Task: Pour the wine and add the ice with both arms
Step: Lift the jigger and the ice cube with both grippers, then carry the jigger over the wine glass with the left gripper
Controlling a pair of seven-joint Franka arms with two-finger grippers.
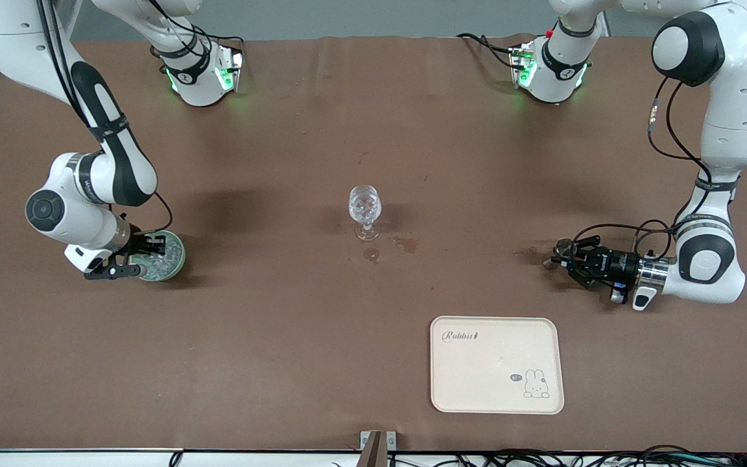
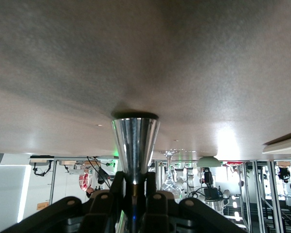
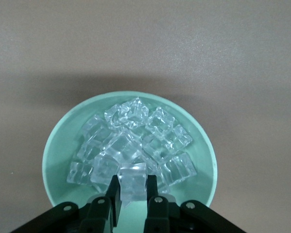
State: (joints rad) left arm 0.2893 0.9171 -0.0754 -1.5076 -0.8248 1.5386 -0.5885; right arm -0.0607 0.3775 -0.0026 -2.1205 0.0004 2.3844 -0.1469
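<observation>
Brown tabletop [image 1: 283, 324], glass [image 1: 364, 211] mid. My left tool [image 1: 565, 258] pinches a steel cup [image 2: 135, 145]; right tool [image 3: 133, 194] pinches one ice [image 3: 132, 179] cube in the bowl [image 3: 56, 155]. Slick cube may slip on lift.

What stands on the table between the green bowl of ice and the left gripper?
In the front view, only the stemmed glass stands between the bowl and the left gripper; otherwise bare brown table.
</observation>
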